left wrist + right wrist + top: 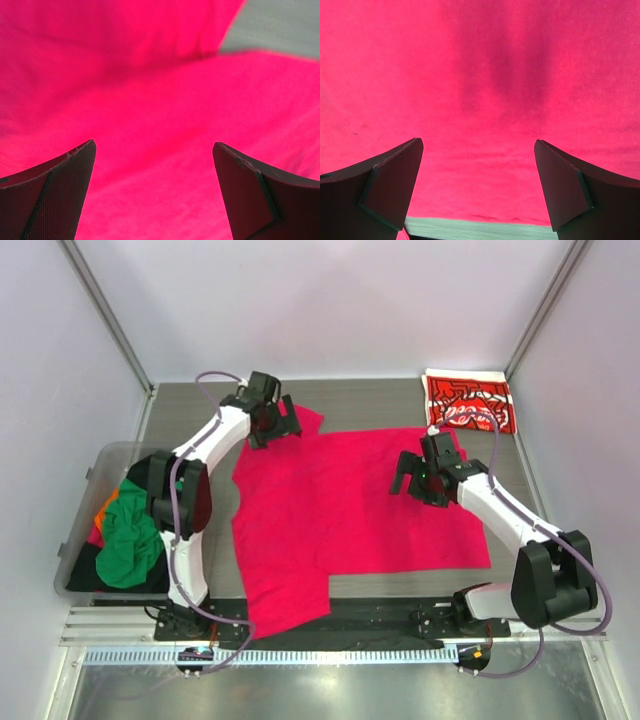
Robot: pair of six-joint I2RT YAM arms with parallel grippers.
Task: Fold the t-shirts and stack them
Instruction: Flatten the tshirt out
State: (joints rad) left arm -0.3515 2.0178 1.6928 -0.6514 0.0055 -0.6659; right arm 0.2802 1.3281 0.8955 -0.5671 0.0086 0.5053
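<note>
A crimson-pink t-shirt (350, 510) lies spread flat across the middle of the table; it fills the left wrist view (160, 100) and the right wrist view (480, 75). My left gripper (272, 426) is open and empty, low over the shirt's far left corner near a sleeve. My right gripper (415, 480) is open and empty over the shirt's right part. A folded red t-shirt with white Coca-Cola print (469, 401) lies at the far right corner. Green (130, 535), orange (108, 505) and black (95, 568) tees lie heaped in the bin.
A clear plastic bin (88, 480) stands at the table's left edge beside the left arm. Grey table surface (370, 400) shows beyond the shirt, also in the left wrist view (280, 25) and right wrist view (480, 230). White walls enclose the table.
</note>
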